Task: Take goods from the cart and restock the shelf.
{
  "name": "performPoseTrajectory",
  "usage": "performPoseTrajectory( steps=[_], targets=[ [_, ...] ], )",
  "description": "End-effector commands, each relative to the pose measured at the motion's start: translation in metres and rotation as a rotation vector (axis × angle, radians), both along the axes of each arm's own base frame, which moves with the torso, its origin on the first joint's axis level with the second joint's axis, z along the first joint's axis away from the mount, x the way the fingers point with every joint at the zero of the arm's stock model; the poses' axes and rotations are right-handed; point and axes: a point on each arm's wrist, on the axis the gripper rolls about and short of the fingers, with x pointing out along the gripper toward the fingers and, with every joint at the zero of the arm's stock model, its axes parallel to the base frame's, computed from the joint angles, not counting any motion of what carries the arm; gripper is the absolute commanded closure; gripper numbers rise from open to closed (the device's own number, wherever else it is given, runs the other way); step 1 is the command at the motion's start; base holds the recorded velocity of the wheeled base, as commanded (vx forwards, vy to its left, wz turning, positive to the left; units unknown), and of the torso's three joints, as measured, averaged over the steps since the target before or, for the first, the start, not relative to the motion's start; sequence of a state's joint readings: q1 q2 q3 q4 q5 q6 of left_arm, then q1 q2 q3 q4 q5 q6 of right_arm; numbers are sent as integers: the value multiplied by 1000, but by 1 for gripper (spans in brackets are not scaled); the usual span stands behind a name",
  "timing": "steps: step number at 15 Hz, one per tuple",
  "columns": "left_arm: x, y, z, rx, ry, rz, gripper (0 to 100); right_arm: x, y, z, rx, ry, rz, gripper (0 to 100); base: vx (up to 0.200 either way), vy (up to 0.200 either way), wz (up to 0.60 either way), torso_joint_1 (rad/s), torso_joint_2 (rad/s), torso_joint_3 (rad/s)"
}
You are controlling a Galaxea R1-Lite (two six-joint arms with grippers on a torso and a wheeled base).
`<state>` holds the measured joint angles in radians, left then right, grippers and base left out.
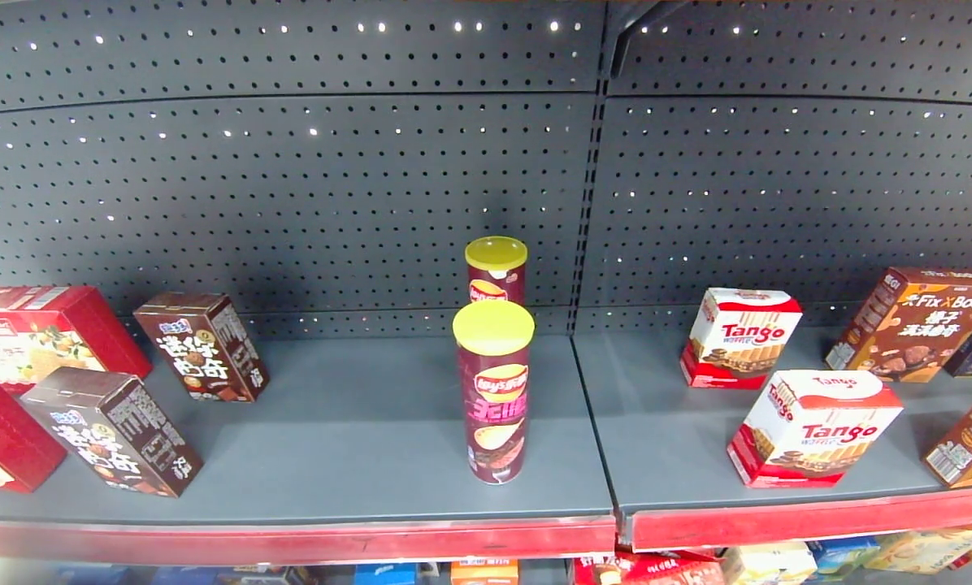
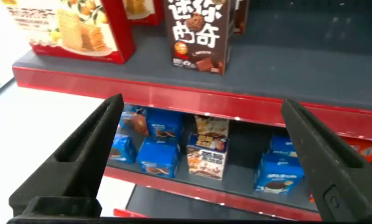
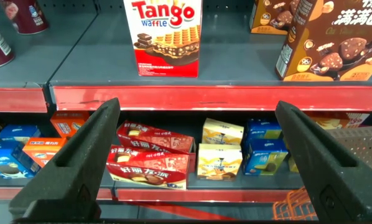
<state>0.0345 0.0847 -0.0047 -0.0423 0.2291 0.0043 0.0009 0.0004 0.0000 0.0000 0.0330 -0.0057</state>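
You were looking at a grey shelf [image 1: 356, 422] with a red front lip, running across the lower half of the head view. At centre, two maroon cans with yellow lids stood upright in a line: the front can [image 1: 494, 394] near the lip, the back can [image 1: 496, 272] behind it. Right of centre stood two white-and-red wafer boxes, well apart: the near one [image 1: 811, 426] turned at an angle, the far one [image 1: 739, 337] further back. At lower left stood two dark brown boxes [image 1: 201, 345], upright, with a red box [image 1: 47, 329] beside them.

Left of the slotted upright [image 1: 592, 203] stand two brown biscuit boxes [image 1: 201, 347]; right of it, two white wafer boxes [image 1: 739, 337].
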Motion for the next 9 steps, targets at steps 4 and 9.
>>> performPoseTrajectory(
  steps=[4,9],
  targets=[
    [-6,1,-2,-9,-88,-43,0,0,0,0,0,0,1,0,0,0,0,0,0,0],
    [-6,-3,-7,-32,-39,-222,0,0,0,0,0,0,1,0,0,0,0,0,0,0]
  ],
)
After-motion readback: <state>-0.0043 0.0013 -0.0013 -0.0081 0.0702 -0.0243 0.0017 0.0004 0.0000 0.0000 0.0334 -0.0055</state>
